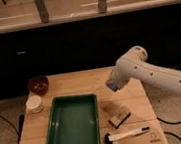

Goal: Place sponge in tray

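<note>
The dark green tray (71, 125) lies on the wooden table, left of centre, with nothing in it. My white arm reaches in from the right. Its gripper (112, 86) hangs above the table, just right of the tray's far right corner. A small blue-grey pad at the tip is part of the gripper (111, 85), and the gripper is shut on nothing. The fingers are mostly hidden by the wrist.
A brown block with a light tan top (119, 117) lies right of the tray, below the gripper. A white-handled brush (126, 134) lies near the table's front edge. A dark red bowl (38, 85) and a white cup (34, 103) stand at the back left.
</note>
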`<action>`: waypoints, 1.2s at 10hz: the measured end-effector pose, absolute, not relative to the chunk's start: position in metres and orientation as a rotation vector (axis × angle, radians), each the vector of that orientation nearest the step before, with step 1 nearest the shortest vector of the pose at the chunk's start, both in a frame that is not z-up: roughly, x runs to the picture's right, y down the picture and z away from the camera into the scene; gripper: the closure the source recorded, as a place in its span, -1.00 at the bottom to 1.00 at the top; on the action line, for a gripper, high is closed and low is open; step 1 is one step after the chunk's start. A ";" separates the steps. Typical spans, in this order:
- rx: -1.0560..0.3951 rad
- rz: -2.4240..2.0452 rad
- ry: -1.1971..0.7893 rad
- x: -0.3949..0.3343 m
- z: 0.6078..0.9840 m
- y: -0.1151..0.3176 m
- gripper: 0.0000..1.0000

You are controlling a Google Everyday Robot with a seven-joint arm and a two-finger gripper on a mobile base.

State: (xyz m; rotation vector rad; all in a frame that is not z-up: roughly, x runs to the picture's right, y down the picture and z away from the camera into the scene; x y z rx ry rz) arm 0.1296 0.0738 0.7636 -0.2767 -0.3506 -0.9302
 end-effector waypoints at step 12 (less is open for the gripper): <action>-0.301 -1.066 -0.443 0.086 0.741 0.092 1.00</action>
